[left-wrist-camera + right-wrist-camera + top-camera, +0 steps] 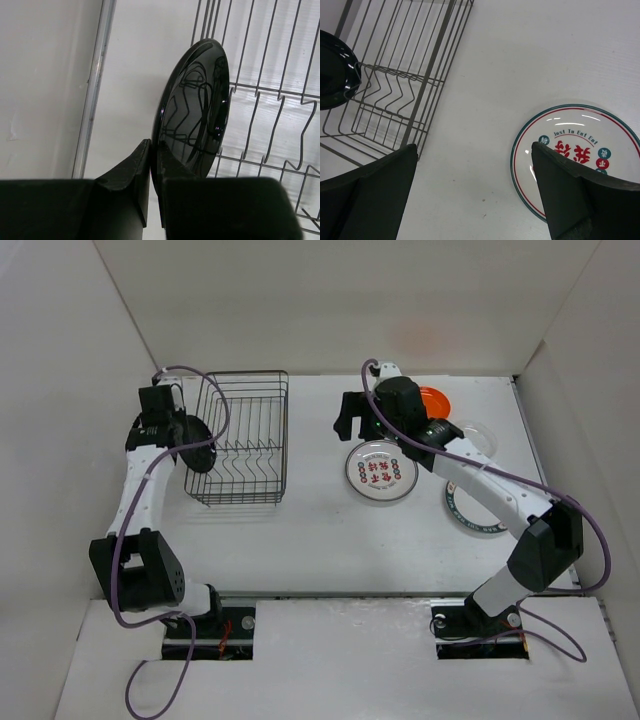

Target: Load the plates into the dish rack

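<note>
My left gripper (184,434) is shut on the rim of the small black plate (198,446) and holds it on edge at the left wall of the dark wire dish rack (250,445). The left wrist view shows my fingers (135,170) pinching the plate (195,115) beside the rack's wires (272,95). My right gripper (355,428) is open and empty, near the back-left edge of the white plate with red characters (380,472). The right wrist view (473,146) shows that plate (572,145) under its right finger. The orange plate (437,398), the clear glass plate (478,438) and the green-rimmed plate (468,512) lie at the right.
White walls enclose the table on the left, back and right. My right arm crosses over the green-rimmed plate. The rack (405,65) and the black plate (334,70) show at the upper left of the right wrist view.
</note>
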### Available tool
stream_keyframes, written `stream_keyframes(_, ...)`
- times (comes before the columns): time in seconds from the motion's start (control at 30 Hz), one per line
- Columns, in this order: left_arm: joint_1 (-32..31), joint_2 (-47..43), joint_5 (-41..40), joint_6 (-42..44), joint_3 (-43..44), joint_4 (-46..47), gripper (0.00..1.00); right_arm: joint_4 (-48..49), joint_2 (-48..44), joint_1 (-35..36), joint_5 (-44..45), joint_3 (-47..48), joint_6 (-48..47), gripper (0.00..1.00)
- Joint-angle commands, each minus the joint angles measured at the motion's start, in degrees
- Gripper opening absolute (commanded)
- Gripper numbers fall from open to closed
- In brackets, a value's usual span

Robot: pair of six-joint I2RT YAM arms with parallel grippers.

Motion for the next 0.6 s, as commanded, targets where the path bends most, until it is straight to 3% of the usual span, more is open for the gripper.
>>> stream_keyframes(0.0, -1.1, -0.8, 1.5, 0.3, -0.6, 2.9, 0.04, 3.1, -1.0, -0.3, -1.0, -0.4, -0.1, 1.00)
stream_keyframes(0.13, -1.6, -0.8, 2.1, 0.8, -1.2, 2.9, 0.21, 3.1, 0.2, -0.8, -1.0, -0.4, -0.1, 1.00)
stream_keyframes(0.4, -1.6, -1.9, 2.1, 1.4, -1.2, 2.9, 0.40, 4.7, 0.2, -3.3, -1.0, -1.4, 0.5, 1.00)
stream_keyframes(0.47, -1.6, -2.8, 2.1, 1.4, -0.6, 2.2, 0.54, 7.1, 0.2, -6.7, -1.0, -2.0, -0.8, 1.00)
stream_keyframes(0.53, -1.6, -4.4, 4.8, 1.4, 1.5, 0.9, 1.00, 9.3, 0.2, -13.3, -4.8, -2.9, -1.8, 1.00)
stream_keyframes(0.57, -1.6, -4.4, 6.0, 1.4, 2.2, 0.4, 1.00, 10.4, 1.2, -16.0, -7.0, -2.9, -2.4, 1.00)
